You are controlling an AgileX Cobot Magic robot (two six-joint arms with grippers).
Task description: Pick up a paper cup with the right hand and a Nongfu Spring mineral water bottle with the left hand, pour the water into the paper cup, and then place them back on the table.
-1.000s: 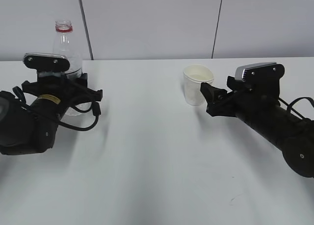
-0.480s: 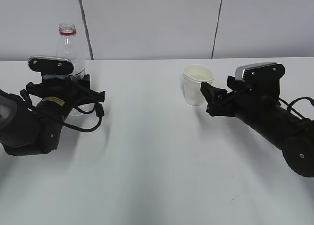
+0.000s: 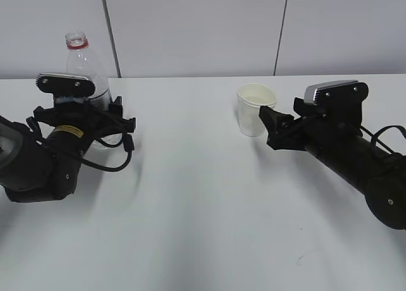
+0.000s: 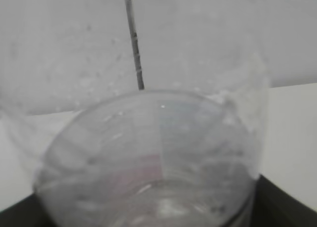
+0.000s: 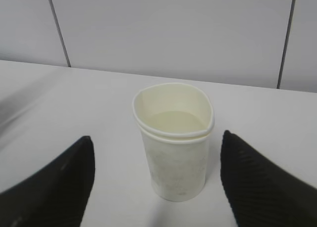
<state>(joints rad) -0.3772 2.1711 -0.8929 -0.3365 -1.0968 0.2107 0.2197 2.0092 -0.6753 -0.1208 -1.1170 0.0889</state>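
Note:
The clear water bottle [image 3: 91, 75] with a red neck ring stands at the far left, leaning slightly left. My left gripper [image 3: 95, 113] is shut around its lower part. In the left wrist view the bottle [image 4: 148, 138] fills the frame, blurred, with dark fingers [image 4: 280, 202] at the bottom corners. The off-white paper cup [image 3: 254, 110] stands upright on the white table [image 3: 203, 208]. My right gripper [image 3: 269, 127] is open just in front of it. In the right wrist view the cup [image 5: 174, 158] stands free between the spread fingers [image 5: 257, 182], with no water to be seen in it.
A grey panelled wall [image 3: 203, 31] runs along the table's far edge, close behind the bottle and the cup. Black cables [image 3: 117, 151] loop from the left arm beside the bottle.
The bottle's neck has swung from right to left and sits a little lower. The left arm has shifted slightly. The right arm and the cup have not moved.

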